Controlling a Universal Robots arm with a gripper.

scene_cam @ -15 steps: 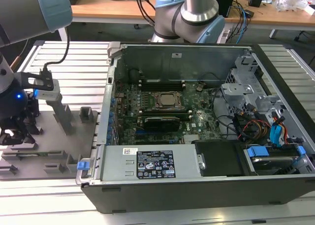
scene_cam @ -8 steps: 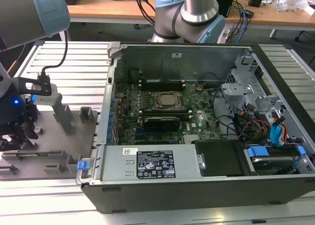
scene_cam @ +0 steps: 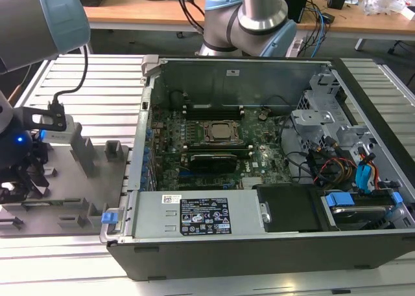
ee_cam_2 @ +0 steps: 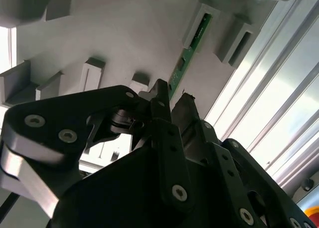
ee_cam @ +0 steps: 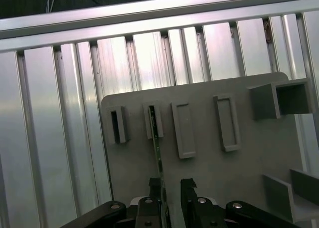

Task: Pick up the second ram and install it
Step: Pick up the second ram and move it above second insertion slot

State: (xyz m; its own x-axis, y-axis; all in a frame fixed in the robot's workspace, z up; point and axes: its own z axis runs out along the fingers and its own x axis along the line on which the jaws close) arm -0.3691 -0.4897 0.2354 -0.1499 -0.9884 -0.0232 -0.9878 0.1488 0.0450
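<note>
Gripper over gray tray, fingers apart w/ ram betw. them.
In both wrist views the green ram stood on edge on the tray. Its far end sat in a raised slot holder and its near end ran into the gap betw. the black fingers. It lay close by one finger w/ the other clear of it, so not clamped. In the exterior view the tray sat on a ribbed metal table at the exterior view's left, just beside the open PC case, w/ the arm's wrist above the tray.
</note>
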